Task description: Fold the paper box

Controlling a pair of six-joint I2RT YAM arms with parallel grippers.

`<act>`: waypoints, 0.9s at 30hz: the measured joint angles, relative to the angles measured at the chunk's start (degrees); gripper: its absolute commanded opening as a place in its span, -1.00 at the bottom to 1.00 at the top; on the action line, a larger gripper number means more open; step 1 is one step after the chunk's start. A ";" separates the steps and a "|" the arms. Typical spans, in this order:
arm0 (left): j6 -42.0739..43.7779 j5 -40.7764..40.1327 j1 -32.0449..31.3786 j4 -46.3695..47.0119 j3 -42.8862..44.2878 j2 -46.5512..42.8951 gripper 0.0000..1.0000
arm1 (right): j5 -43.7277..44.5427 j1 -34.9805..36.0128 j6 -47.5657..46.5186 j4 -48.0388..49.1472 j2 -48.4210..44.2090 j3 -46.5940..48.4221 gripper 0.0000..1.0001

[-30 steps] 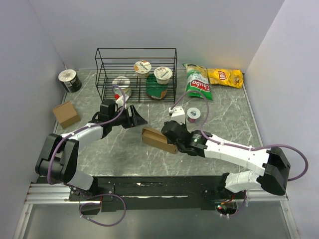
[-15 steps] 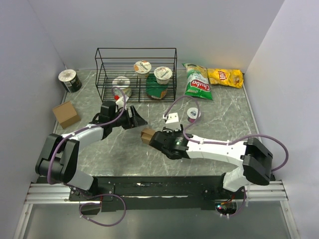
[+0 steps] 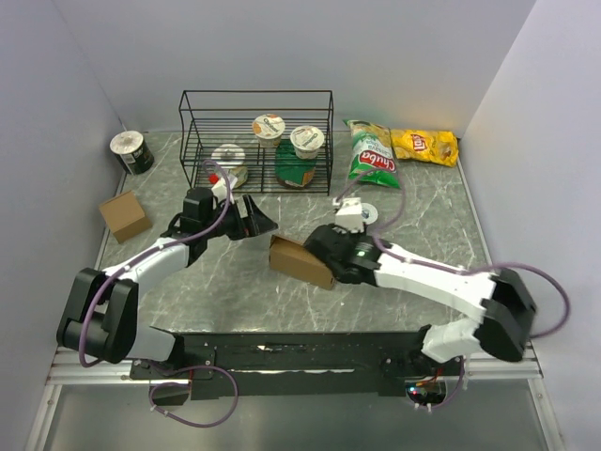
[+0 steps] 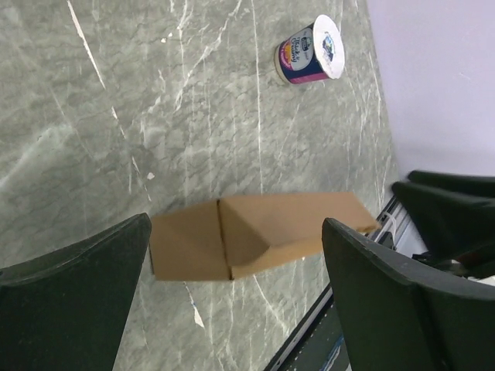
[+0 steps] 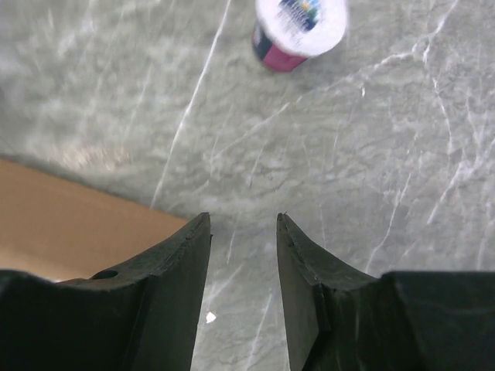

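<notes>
the left gripper [image 4: 236,228] hangs with jaws spread wide, near the plain brown oblong cardboard paper box [image 3: 299,260] lying on the grey marble table [image 3: 427,216]. the right gripper [image 5: 242,224], jaws half apart around nothing, sits just beside the box's end; closing there could miss and nudge it askew.

- Grey marbled desk [image 3: 423,216].
- Brown paper box [image 3: 300,262] lies near its middle.
- Black wire rack [image 3: 255,141] at the back.
- Small cardboard cube [image 3: 124,215] and dark tub [image 3: 130,151], far left.
- Green crisp bag [image 3: 372,155], yellow crisp bag [image 3: 424,146] and yoghurt pot [image 4: 308,51], right.
</notes>
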 measured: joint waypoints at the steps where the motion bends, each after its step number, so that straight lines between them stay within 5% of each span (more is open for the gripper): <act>1: -0.02 0.00 0.00 -0.02 0.00 -0.04 0.99 | -0.85 -1.22 -1.20 1.18 -2.69 -0.76 0.04; 10: -1.11 0.57 -0.04 1.33 -1.38 -0.81 0.99 | -18.34 -7.98 -3.69 7.56 -13.11 -4.42 0.72; 19: -1.75 2.12 -0.04 1.90 -3.89 -1.60 0.96 | -40.70 -16.79 5.46 14.43 -26.10 -17.62 0.65; 27: -2.69 3.91 -0.04 2.80 -4.83 -1.57 0.88 | -49.35 -18.71 11.89 23.23 -26.25 -23.34 0.66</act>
